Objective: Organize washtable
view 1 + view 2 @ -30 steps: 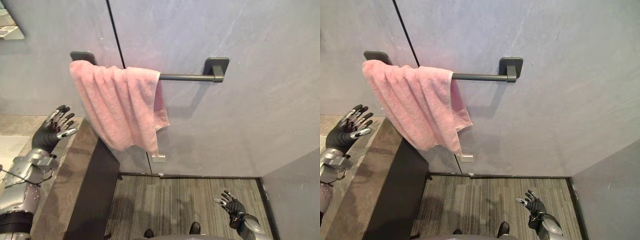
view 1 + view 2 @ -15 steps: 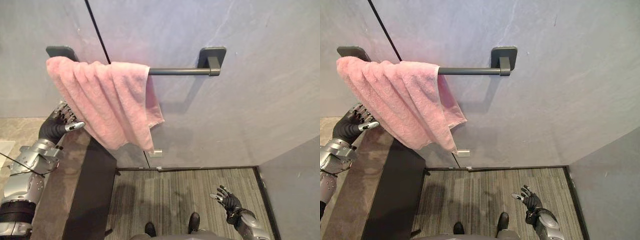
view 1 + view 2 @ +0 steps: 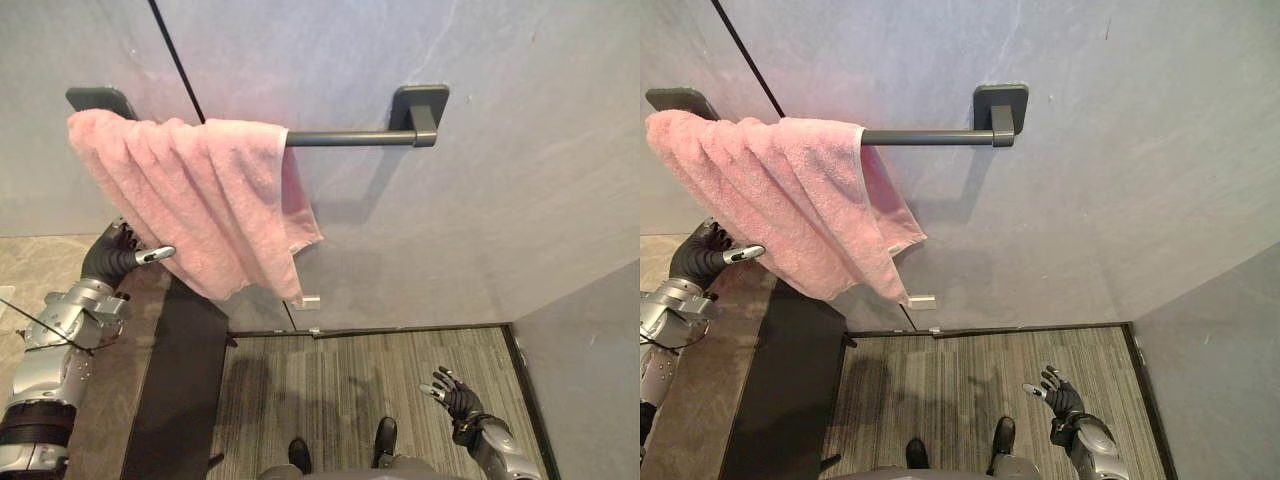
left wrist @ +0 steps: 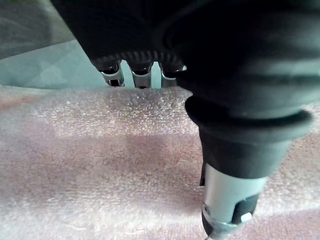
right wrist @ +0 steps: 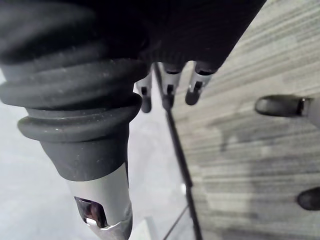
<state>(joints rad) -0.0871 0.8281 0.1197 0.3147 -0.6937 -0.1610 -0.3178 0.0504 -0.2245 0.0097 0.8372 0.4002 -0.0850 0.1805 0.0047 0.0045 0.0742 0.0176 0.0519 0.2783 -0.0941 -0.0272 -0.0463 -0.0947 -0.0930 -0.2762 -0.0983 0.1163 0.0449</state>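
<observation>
Left robot hand (image 3: 108,262) has reached pink towel (image 3: 190,200) (grip unclear); right robot hand (image 3: 455,398) spread.

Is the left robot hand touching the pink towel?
Cannot tell. Left wrist view: the left robot hand has its fingers behind the pink towel, thumb in front; contact is hidden.

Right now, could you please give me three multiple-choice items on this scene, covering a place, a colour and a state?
1. Where is the towel? A over the left part of the bar; B at the bar's right end; C on a hook.
2. The towel's colour? A white; B pink; C blue.
3. The right hand is: A open; B shut on the towel; C shut, empty.
Key: 1A, it drapes the bar's left part; 2B, plainly pink; 3A, fingers spread, holding nothing.
</observation>
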